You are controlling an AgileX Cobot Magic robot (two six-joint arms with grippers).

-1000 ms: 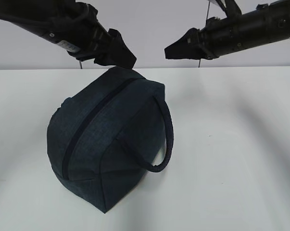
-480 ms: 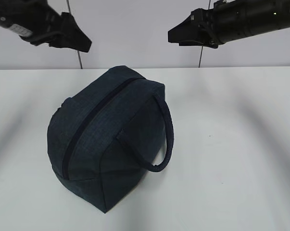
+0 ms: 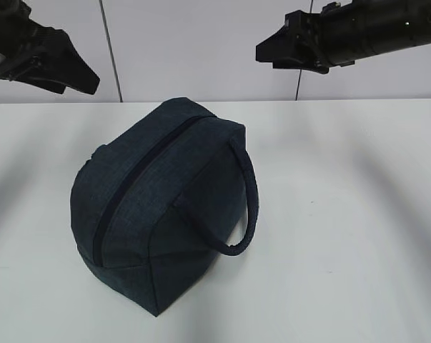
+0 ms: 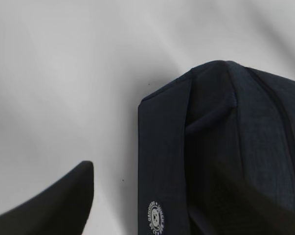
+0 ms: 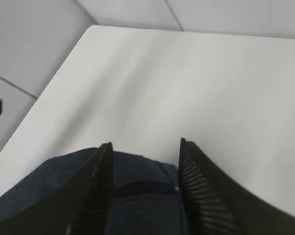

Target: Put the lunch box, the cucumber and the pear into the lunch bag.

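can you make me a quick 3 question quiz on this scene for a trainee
1. True or false: the lunch bag has its zipper closed.
2. Which gripper is holding something? A) left gripper B) right gripper C) neither
3. Fill in: the bag's handle hangs on the side of the bag facing the ___ arm in the exterior view.

Key:
1. True; the zipper line runs shut along the top.
2. C; both hang open above the table, clear of the bag.
3. Right.
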